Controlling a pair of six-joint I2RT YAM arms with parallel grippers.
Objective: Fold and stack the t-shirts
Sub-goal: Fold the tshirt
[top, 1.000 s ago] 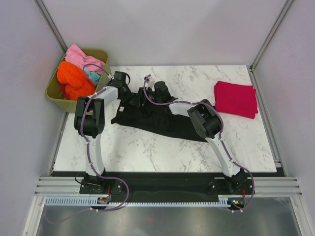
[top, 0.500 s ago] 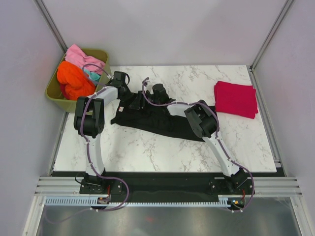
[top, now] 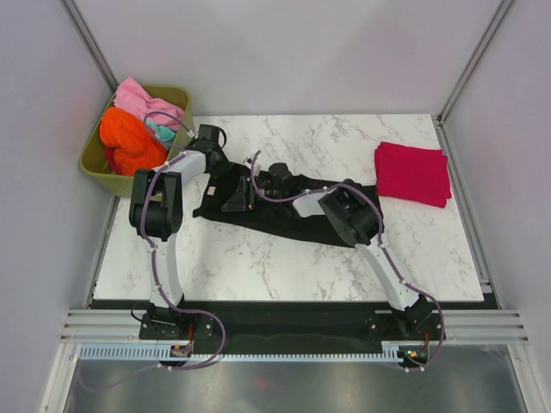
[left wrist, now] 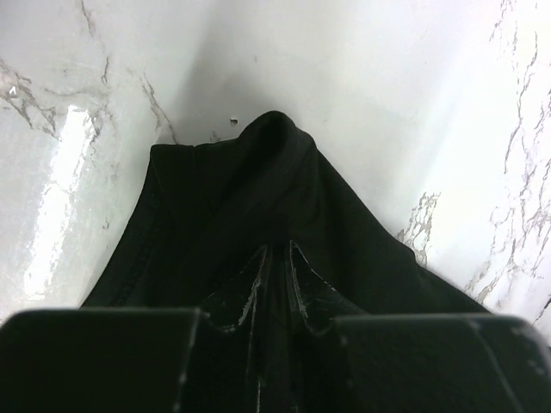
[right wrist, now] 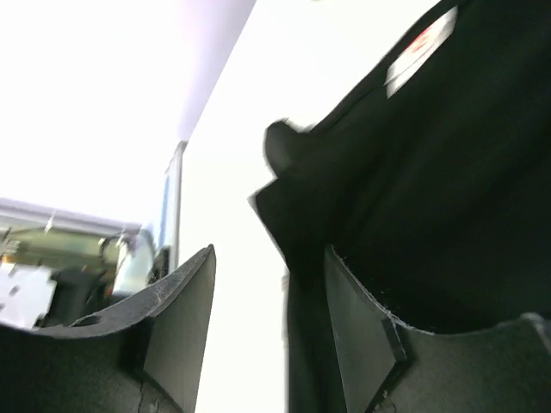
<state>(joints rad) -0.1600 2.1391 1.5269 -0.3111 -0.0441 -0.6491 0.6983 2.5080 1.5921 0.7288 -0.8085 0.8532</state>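
**Black tee on the table, fold only just starting**

The black t-shirt [top: 275,225] lies rumpled mid-way across the marble table [top: 258,267], so I'd say we're at the flatten-it-out stage. The left gripper [left wrist: 277,249] is pinched nearly closed on a raised ridge of its cloth. The right gripper [right wrist: 269,258] has its jaws well apart beside the edge near the neck label [right wrist: 422,47], with nothing in them. Next it probably needs to grab that edge so both can pull flat.

The olive-green tub [top: 93,163] holds the orange shirt [top: 129,142], pink shirt [top: 142,99] and teal shirt [top: 162,132]. The folded red t-shirt [top: 413,172] sits far right.
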